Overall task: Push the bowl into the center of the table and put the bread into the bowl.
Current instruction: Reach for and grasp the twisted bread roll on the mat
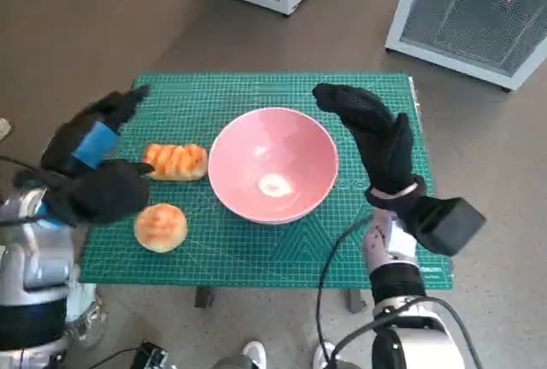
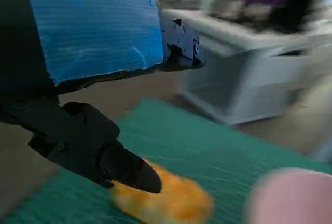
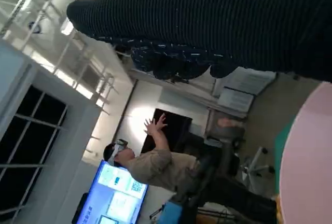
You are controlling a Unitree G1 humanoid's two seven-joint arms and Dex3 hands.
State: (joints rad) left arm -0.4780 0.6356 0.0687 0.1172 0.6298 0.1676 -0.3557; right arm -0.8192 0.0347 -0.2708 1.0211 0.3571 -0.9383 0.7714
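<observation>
Head view shows the pink bowl (image 1: 273, 164) sitting near the middle of the green mat (image 1: 256, 96) on the table. Two pieces of bread lie to its left: a long ridged bread (image 1: 175, 161) just beside the bowl's rim, and a round bun (image 1: 161, 226) nearer the robot. The left hand (image 1: 90, 164) hangs over the mat's left edge, its fingers spread and holding nothing; its lower fingers (image 1: 115, 190) sit just beside the long bread's end and above the round bun. In the left wrist view a black fingertip (image 2: 129, 172) lies right at the blurred orange bread (image 2: 166, 200), though I cannot tell whether it touches.

The right hand (image 1: 372, 134) stands beside the bowl's right rim, fingers extended and apart, holding nothing. The glove does not touch the rim. The right wrist view shows the glove (image 3: 218, 22), the bowl's pink edge (image 3: 306, 167), and a person (image 3: 155, 164) with a raised hand in the background.
</observation>
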